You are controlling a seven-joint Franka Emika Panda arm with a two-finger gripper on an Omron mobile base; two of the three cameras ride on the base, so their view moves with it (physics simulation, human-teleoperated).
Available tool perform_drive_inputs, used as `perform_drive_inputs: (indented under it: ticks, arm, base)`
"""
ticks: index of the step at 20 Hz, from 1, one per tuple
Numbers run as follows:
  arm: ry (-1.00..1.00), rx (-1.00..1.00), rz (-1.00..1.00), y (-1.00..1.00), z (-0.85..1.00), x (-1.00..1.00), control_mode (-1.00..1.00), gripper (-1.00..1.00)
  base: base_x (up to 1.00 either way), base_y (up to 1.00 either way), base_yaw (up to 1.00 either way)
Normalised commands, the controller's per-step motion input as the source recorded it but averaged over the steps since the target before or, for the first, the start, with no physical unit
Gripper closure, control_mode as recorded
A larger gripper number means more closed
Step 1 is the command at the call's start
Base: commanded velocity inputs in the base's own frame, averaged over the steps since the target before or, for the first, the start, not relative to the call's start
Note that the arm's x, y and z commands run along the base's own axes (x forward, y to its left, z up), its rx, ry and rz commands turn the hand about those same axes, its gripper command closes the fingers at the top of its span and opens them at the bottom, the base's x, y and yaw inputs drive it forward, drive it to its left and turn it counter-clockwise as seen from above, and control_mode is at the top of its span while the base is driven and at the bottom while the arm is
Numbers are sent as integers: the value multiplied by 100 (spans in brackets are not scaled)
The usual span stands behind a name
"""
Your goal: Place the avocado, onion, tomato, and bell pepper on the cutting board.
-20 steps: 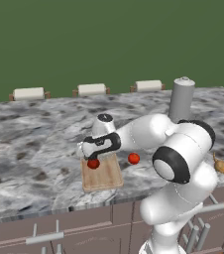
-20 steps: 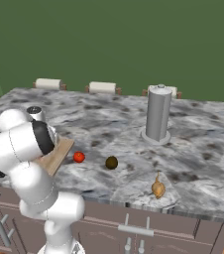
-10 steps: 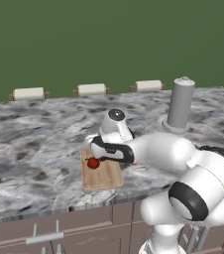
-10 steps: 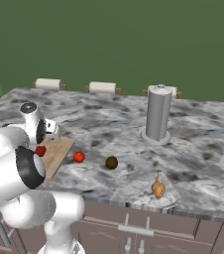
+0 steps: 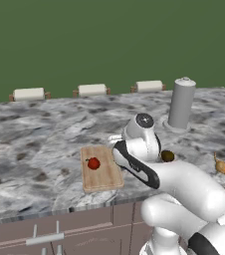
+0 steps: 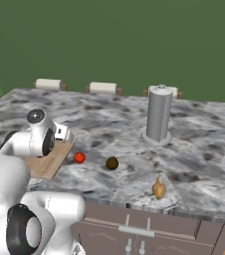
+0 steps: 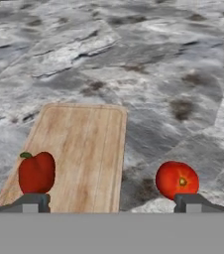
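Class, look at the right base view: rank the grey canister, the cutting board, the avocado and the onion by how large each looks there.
1. Grey canister.
2. Cutting board, though the arm hides part of it, so its rank against the canister is unsure.
3. Onion and avocado look alike; the onion sits nearer the camera, so no ranking.

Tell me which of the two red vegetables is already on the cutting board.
The bell pepper, the one with the green stem, sits on the cutting board. The round tomato lies on the counter beside the board.
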Motion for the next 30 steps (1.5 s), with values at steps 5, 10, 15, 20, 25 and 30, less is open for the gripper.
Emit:
perform_drive_inputs:
  ticks: [5, 10, 15, 20, 25, 30]
  arm:
    - [0, 0, -8, -70, 20, -20, -100, -100]
    - [0, 0, -4, -50, 16, -1, -100, -100]
    - [1, 0, -1, -26, 18, 1, -100, -100]
    - [6, 0, 0, -8, 4, 7, -100, -100]
    - [13, 0, 0, 0, 0, 1, -100, -100]
    - [16, 0, 0, 0, 0, 0, -100, -100]
  base:
    - [0, 0, 0]
    - [0, 0, 0]
    - [0, 0, 0]
    - [0, 0, 0]
    - [0, 0, 0]
    - [0, 0, 0]
